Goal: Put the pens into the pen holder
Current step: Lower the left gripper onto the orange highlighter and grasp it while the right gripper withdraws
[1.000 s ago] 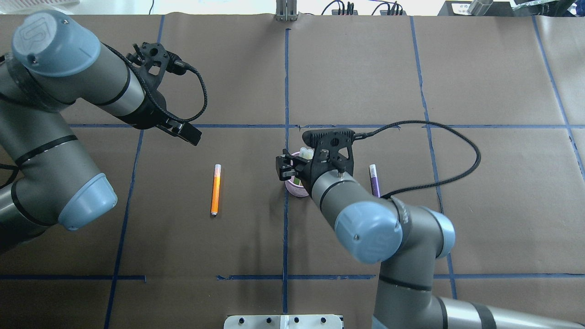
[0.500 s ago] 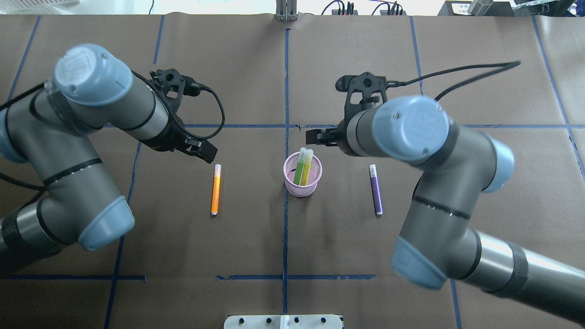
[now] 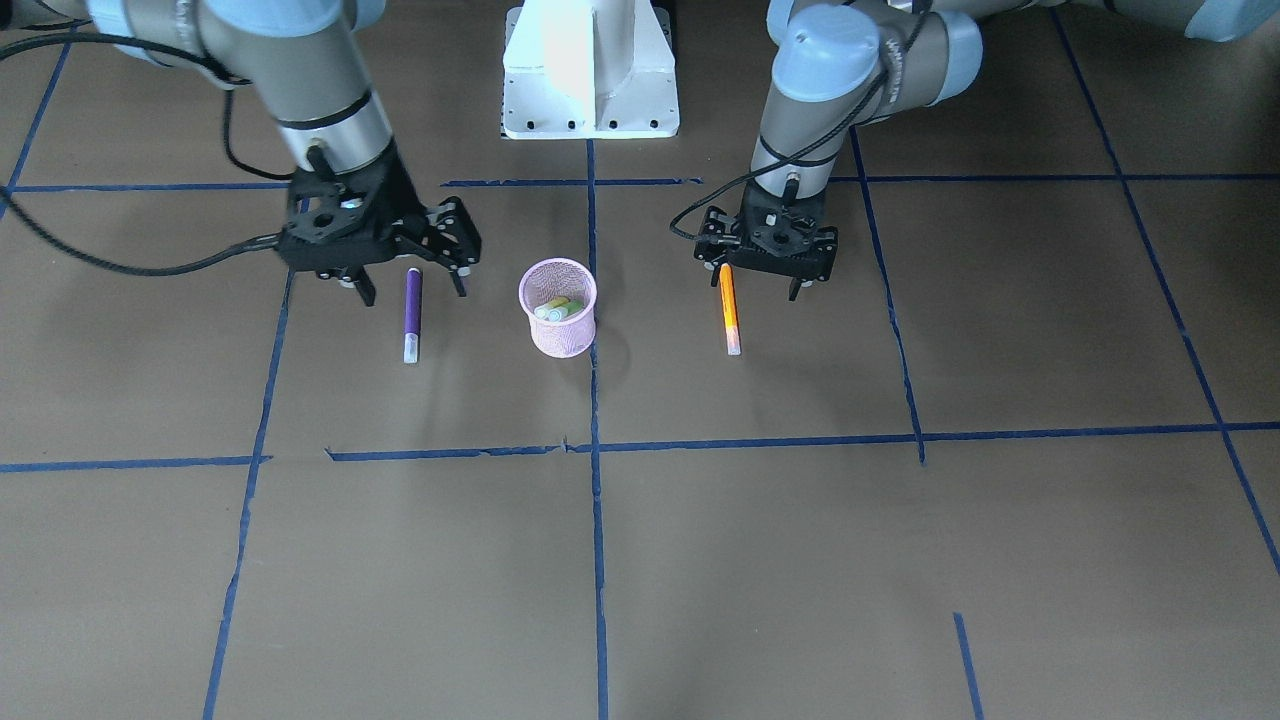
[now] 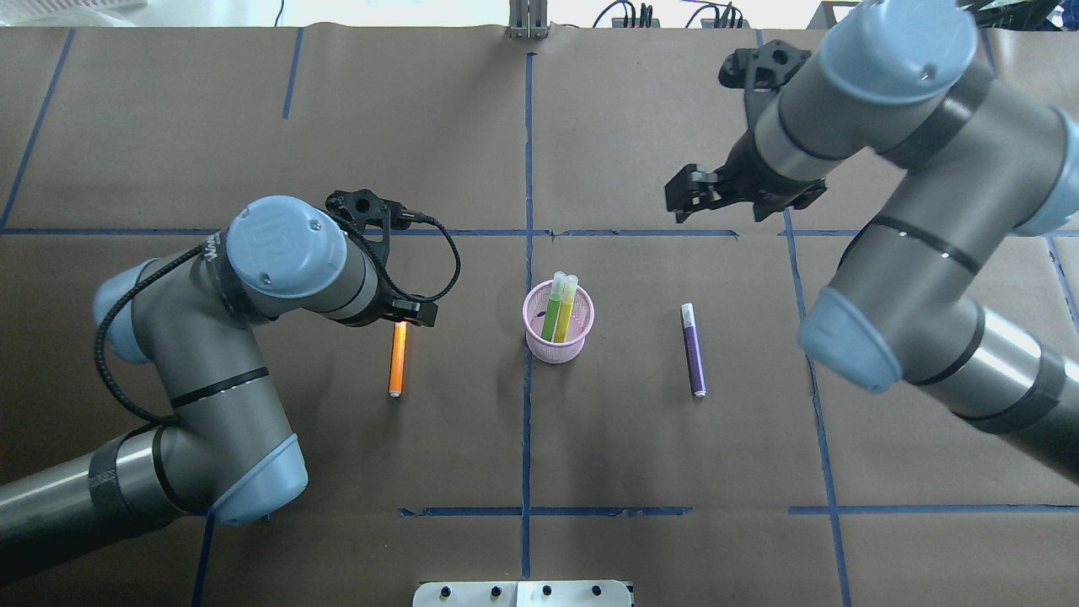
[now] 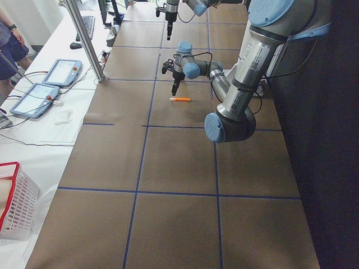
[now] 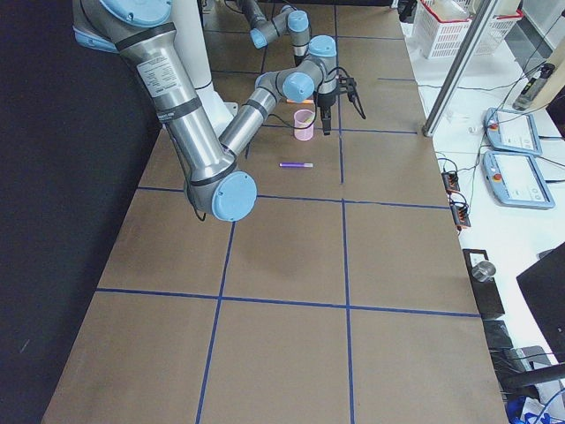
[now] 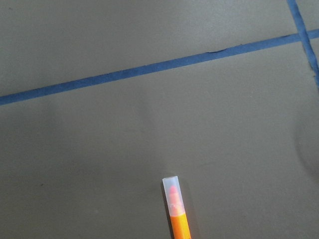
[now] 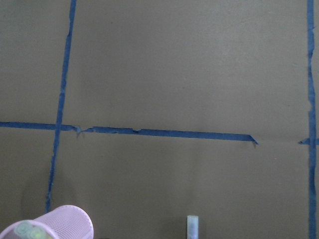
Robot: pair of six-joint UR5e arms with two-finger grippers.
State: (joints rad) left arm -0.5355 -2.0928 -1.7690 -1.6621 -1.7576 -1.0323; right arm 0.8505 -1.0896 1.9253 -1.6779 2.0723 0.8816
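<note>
Centrally, the pink mesh pen holder (image 4: 548, 350) stood on the tabletop (image 4: 590, 438) with two pens (image 4: 553, 314) inside. The left gripper (image 3: 760, 285) hung over the orange pen (image 4: 397, 362) at its cap end, jaws apart. The right gripper (image 3: 412, 285) hung well beyond the purple pen's cap end, jaws wide.

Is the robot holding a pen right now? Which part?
Nothing is held. The left gripper and right gripper are open; the orange pen and purple pen lie on the table.

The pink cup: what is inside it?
A green pen and a yellow pen lean in the cup, caps up. The near wall covers their lower tips and the floor.
</note>
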